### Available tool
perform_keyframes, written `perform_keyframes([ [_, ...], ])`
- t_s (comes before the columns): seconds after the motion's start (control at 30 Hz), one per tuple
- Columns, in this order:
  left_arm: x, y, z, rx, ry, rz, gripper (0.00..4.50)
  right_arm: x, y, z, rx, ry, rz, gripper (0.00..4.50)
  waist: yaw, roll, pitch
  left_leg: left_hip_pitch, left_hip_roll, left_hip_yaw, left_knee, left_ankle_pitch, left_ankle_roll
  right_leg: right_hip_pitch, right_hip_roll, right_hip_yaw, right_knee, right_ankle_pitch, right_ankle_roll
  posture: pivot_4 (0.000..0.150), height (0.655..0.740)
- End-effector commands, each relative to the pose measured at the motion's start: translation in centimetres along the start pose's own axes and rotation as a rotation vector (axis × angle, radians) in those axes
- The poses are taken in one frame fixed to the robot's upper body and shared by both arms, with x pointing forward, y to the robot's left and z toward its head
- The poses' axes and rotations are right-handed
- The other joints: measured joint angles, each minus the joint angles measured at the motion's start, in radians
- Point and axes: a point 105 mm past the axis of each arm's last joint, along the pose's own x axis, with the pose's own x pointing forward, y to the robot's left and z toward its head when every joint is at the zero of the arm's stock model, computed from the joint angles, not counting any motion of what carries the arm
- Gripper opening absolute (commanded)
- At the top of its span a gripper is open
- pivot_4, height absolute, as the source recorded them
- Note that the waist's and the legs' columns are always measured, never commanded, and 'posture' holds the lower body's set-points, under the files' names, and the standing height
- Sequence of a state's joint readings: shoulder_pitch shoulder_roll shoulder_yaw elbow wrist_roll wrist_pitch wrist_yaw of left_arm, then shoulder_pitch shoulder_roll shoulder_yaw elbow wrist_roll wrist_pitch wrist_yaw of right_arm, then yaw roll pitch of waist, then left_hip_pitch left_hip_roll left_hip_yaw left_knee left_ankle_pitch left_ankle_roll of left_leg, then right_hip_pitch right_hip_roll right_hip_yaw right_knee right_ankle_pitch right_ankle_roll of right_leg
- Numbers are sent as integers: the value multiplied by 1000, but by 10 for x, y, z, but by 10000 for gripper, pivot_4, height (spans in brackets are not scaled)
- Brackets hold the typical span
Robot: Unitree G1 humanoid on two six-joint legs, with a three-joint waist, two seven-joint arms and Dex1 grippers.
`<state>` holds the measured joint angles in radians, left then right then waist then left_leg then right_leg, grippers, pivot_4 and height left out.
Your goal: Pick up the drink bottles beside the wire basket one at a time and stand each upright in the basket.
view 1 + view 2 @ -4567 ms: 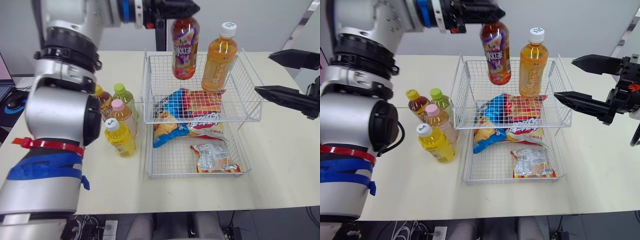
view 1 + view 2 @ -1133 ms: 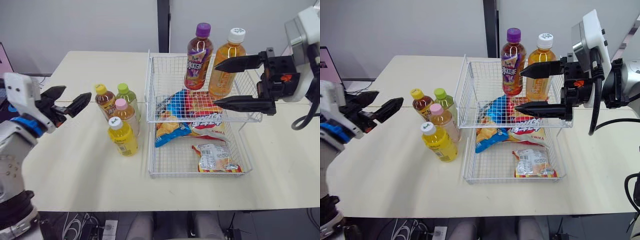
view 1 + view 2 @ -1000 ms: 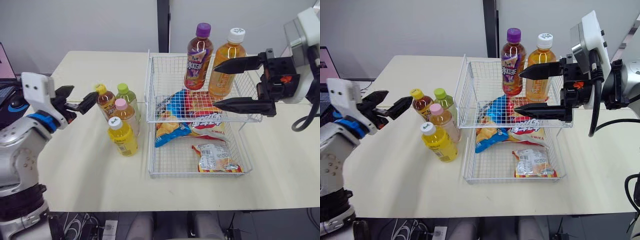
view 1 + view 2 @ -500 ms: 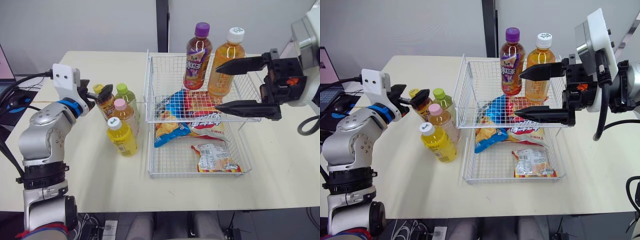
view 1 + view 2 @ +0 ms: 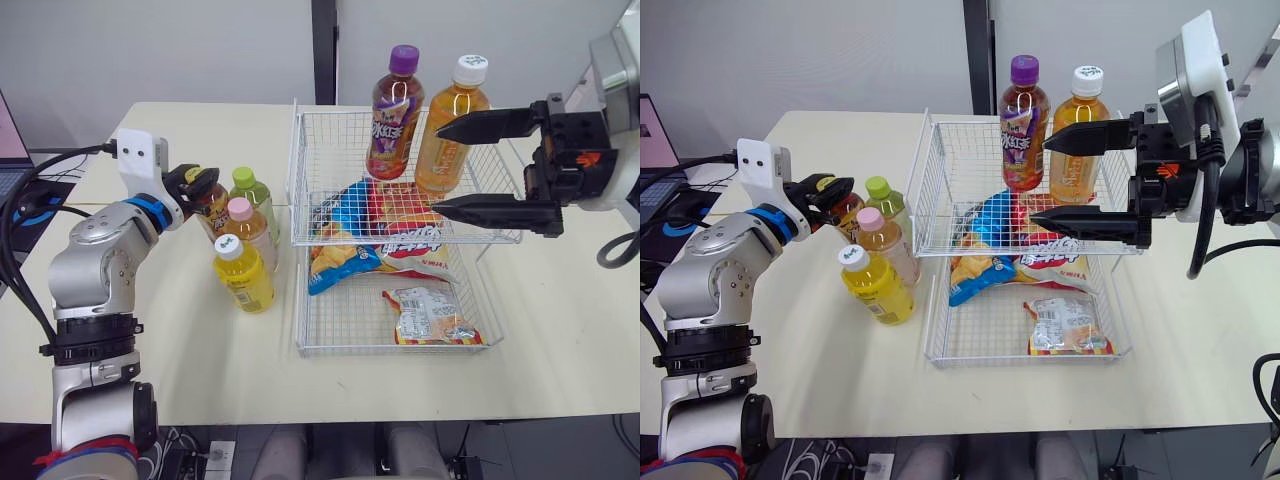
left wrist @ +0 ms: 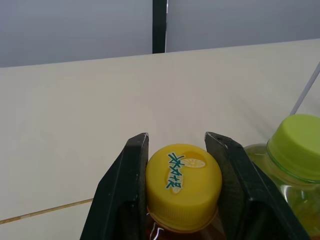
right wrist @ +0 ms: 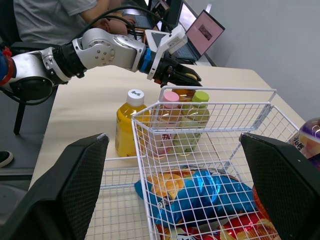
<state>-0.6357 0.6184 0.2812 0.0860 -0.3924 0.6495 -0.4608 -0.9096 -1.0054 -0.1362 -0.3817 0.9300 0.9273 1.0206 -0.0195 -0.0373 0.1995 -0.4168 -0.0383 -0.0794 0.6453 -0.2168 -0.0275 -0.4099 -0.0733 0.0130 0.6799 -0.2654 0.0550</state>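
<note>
Four bottles stand left of the wire basket (image 5: 400, 243): a brown tea bottle with a yellow cap (image 5: 212, 205), a green-capped one (image 5: 247, 195), a pink-capped one (image 5: 248, 232) and a yellow one with a white cap (image 5: 240, 278). My left gripper (image 5: 205, 180) is shut on the tea bottle's yellow cap (image 6: 183, 186), one finger (image 6: 131, 190) pressed to each side. A purple-capped bottle (image 5: 392, 110) and an orange bottle (image 5: 448, 125) stand upright in the basket's upper tier. My right gripper (image 5: 438, 168) hangs open in front of the orange bottle, holding nothing.
Snack bags (image 5: 375, 215) lie in the lower tier, and another bag (image 5: 430, 315) rests there too. A laptop and cables (image 5: 20, 200) sit off the table's left edge. A person (image 7: 50, 15) sits behind the left arm in the right wrist view.
My left gripper has moved right onto the tea bottle's yellow cap and closed on it. The right gripper has stayed open and shifted slightly right.
</note>
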Motion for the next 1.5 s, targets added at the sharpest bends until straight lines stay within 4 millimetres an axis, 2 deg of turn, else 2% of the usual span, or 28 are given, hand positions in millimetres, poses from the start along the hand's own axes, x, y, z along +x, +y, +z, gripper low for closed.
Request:
perform_keyframes([
  [0.03,-12,6,15,27,-55,20,13703,-6,1,9,-41,-21,-26,45000,-1,0,0,0,0,0,0,0,0,0,0,0,0,0,0,1500,7400],
  [0.17,-29,15,26,53,-82,56,13703,-8,1,9,-41,-16,-40,45000,-9,0,0,0,0,0,0,0,0,0,0,0,0,0,0,1500,7400],
  [0.27,-47,24,49,79,-113,64,13702,-13,0,8,-37,-9,-64,45000,-13,0,0,0,1,0,0,0,0,-1,1,0,0,0,0,1500,7400],
  [0.4,-63,20,78,132,-123,-14,13702,-19,-1,6,-29,1,-92,45000,-10,0,0,-2,1,0,-1,0,0,-2,1,0,0,0,0,1500,7400],
  [0.47,-72,16,102,176,-118,-93,13702,-23,-3,4,-21,11,-118,45000,-7,-1,0,-2,1,0,0,0,0,-2,1,0,-1,0,0,1500,7400],
  [0.53,-78,8,135,221,-121,-187,13702,-30,-5,1,-14,27,-147,45000,-1,-2,1,-3,0,0,0,0,0,-1,1,-3,-1,0,0,1500,7400],
  [0.73,-73,-18,205,306,-184,-363,13702,-43,-10,-1,-14,51,-226,45000,8,-2,1,-4,-1,1,0,0,0,1,0,-6,-3,0,2,1500,7400],
  [0.87,-63,-43,241,305,-231,-485,13702,-48,-8,-1,-14,56,-252,45000,1,-2,1,-3,-2,1,0,0,0,1,2,-6,-1,0,2,1500,7400],
  [0.97,-49,-68,258,264,-247,-599,13702,-50,-4,-1,-3,49,-257,45000,-7,-2,2,-4,-1,1,1,0,0,0,2,-6,-1,0,2,1500,7400],
  [1.07,-40,-88,267,249,-253,-686,13702,-51,-1,-2,3,41,-266,45000,-10,-2,2,-7,-1,1,1,0,0,-1,1,-5,-2,0,2,1500,7400],
  [1.23,-24,-114,270,248,-245,-794,13702,-51,2,-3,9,39,-286,45000,-20,-2,2,-8,-1,2,0,0,0,-6,1,-3,0,0,2,1500,7400],
  [1.33,-8,-126,261,243,-222,-830,13702,-53,3,-2,6,39,-301,45000,-20,-2,2,-9,-1,2,1,0,0,-7,1,-2,1,0,2,1500,7400],
  [1.5,15,-134,243,203,-207,-835,13702,-54,4,-3,9,36,-312,45000,-19,-2,2,-12,-1,2,1,0,0,-10,1,-1,1,0,2,1500,7400],
])
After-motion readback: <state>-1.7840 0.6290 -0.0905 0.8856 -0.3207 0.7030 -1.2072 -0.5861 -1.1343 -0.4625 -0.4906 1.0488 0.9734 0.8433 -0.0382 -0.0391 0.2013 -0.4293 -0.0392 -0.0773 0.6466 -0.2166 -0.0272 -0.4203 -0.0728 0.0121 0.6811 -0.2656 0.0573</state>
